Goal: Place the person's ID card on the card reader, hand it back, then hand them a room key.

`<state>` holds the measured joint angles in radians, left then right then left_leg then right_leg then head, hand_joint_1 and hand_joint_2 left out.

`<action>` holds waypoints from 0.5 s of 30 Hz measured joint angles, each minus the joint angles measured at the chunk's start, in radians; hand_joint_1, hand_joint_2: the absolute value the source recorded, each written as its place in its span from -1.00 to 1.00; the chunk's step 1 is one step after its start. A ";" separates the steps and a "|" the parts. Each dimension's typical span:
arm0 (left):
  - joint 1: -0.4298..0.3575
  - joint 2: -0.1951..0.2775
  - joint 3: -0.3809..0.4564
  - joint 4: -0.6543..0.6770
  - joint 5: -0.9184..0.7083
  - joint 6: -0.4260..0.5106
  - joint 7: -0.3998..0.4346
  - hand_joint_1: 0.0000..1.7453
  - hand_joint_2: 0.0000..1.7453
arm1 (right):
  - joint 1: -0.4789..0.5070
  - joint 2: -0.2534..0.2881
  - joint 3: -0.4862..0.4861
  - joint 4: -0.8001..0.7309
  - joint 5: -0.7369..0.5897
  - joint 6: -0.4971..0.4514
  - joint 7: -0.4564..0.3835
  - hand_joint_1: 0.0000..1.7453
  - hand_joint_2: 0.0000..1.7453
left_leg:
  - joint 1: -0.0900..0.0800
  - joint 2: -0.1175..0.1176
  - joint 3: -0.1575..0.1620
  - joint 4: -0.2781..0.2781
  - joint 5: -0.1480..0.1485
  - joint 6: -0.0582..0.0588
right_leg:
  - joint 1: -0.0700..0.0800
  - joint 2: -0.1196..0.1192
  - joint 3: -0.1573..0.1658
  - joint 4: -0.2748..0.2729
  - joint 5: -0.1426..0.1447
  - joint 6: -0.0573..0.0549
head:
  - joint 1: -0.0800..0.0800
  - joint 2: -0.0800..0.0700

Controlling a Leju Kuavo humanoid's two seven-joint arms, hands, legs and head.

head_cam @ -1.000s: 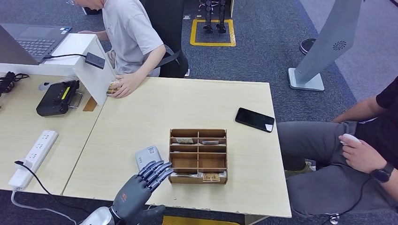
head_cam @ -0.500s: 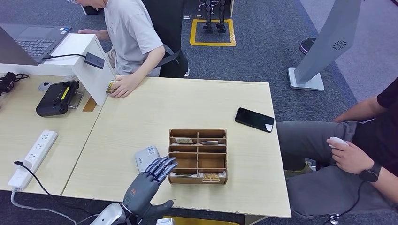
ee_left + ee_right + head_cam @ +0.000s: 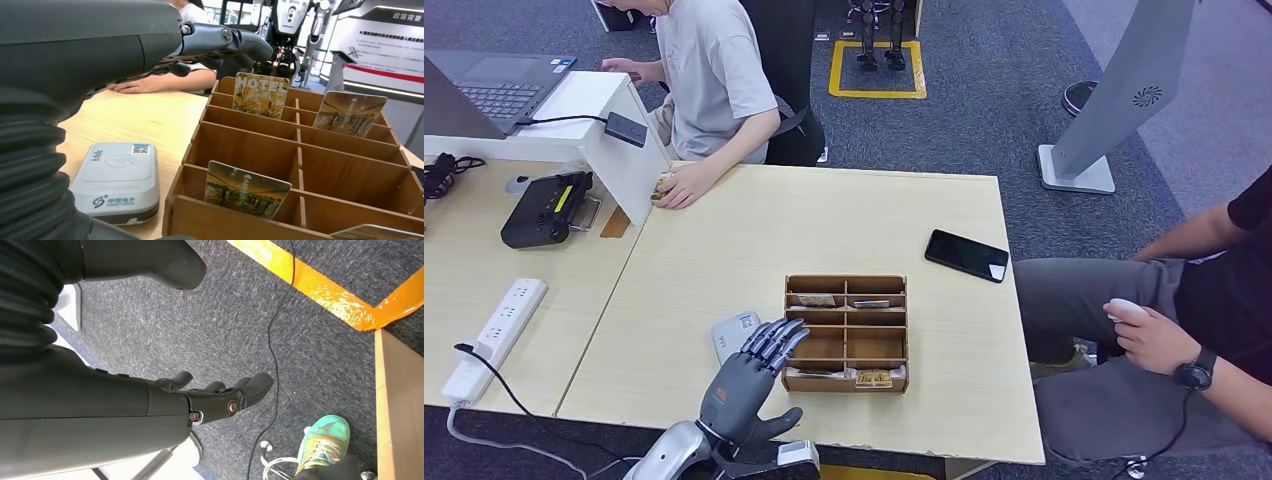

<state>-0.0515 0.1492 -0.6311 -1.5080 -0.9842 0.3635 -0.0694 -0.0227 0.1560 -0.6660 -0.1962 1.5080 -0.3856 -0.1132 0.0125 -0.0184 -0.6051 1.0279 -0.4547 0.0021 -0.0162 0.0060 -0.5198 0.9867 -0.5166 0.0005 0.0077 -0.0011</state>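
The left hand [image 3: 746, 382] hovers empty over the near edge of the table [image 3: 724, 250], fingers apart and stretched forward, their tips above the gap between the card reader [image 3: 732, 335] and the wooden organiser [image 3: 846, 332]; the right hand [image 3: 210, 397] hangs beside the body over the carpet, fingers loosely apart, holding nothing.

The ID card [image 3: 664, 186] seems to lie at the far left corner of the table, under the hand of the person in the grey shirt [image 3: 686, 183]; it is small there and partly covered, so this is a best reading only. The reader sits flat, just beside the organiser's left wall, its top face bare. Key cards stand upright in the organiser's slots; one marked HOTEL [image 3: 261, 95] leans in a slot further from the hand, another [image 3: 246, 189] in a near slot.

The step in hand looks like readying to receive the ID card, so the hand does well to stay open, palm offered toward the person, and to keep its fingertips clear of the organiser's rim; a card is thin and slick, so a pinch on its edges suits better than a full grasp; then it should be laid flat and centred on the reader's marked face, not propped on the edge.
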 joint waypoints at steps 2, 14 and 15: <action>-0.008 -0.006 0.001 0.013 -0.003 0.004 0.003 -1.00 1.00 | -0.004 0.000 0.003 0.000 0.000 0.004 0.001 -1.00 1.00 | 0.000 0.000 0.000 0.000 0.000 0.000 | 0.000 0.000 0.000 0.000 0.000 0.000 | 0.000 0.000; -0.043 -0.024 0.006 0.106 -0.044 0.033 0.016 -1.00 1.00 | -0.011 0.002 0.024 -0.007 -0.010 0.012 0.004 -1.00 1.00 | 0.000 0.000 0.000 0.000 0.000 0.000 | 0.000 0.000 0.000 0.000 0.000 0.000 | 0.000 0.000; -0.043 -0.025 0.007 0.106 -0.031 0.031 0.009 -1.00 1.00 | -0.011 0.002 0.025 -0.007 -0.011 0.012 0.004 -1.00 1.00 | 0.000 0.000 0.000 0.000 0.000 0.000 | 0.000 0.000 0.000 0.000 0.000 0.000 | 0.000 0.000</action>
<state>-0.0942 0.1246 -0.6245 -1.4019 -1.0147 0.3948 -0.0608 -0.0333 0.1581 -0.6408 -0.2033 1.4967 -0.3739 -0.1089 0.0126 -0.0184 -0.6051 1.0278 -0.4547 0.0020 -0.0161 0.0060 -0.5198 0.9868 -0.5166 0.0005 0.0076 -0.0011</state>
